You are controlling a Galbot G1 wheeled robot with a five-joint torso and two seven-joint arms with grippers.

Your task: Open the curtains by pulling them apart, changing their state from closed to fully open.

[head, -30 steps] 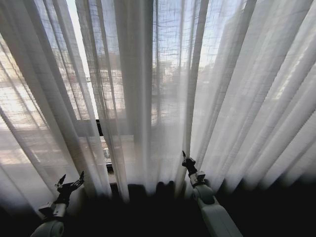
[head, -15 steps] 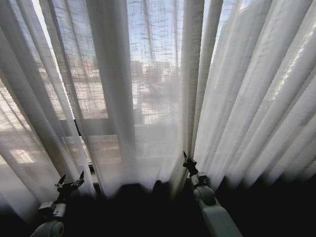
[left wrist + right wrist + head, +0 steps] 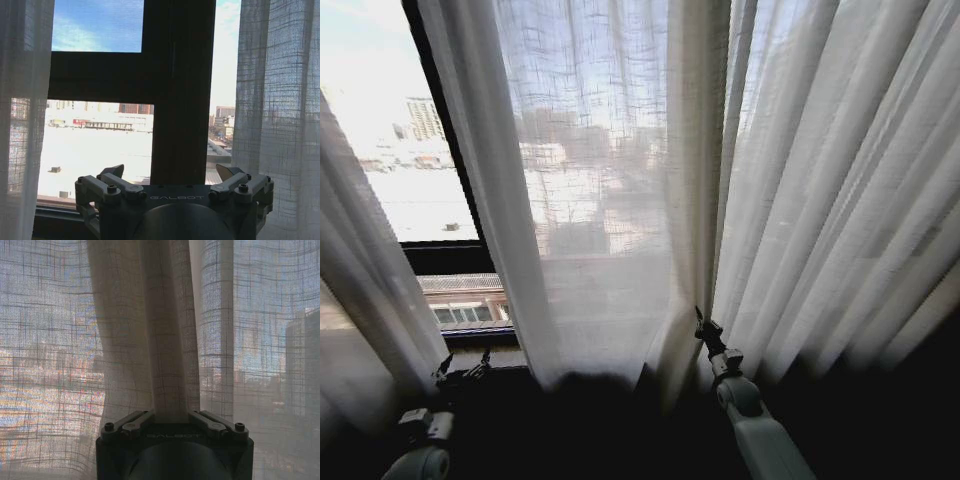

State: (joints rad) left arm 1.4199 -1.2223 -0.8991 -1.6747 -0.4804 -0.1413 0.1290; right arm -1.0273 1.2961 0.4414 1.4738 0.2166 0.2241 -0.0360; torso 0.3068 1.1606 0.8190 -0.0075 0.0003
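Over at nine o'clock a strip of the sheer white pleated curtains hangs bunched against the edge of the window. Beside it is a gap showing bare glass, the dark window frame and sunlit city buildings outside. The left gripper sits low at about seven o'clock in front of that gap, its jaws spread apart and holding nothing; from its wrist the frame's dark cross stands straight ahead with curtain fabric on both sides. From eleven through to three o'clock the main curtain panel covers the glass in long vertical folds. The right gripper, at about five o'clock, has its jaws clamped on a thick beige fold of that panel.
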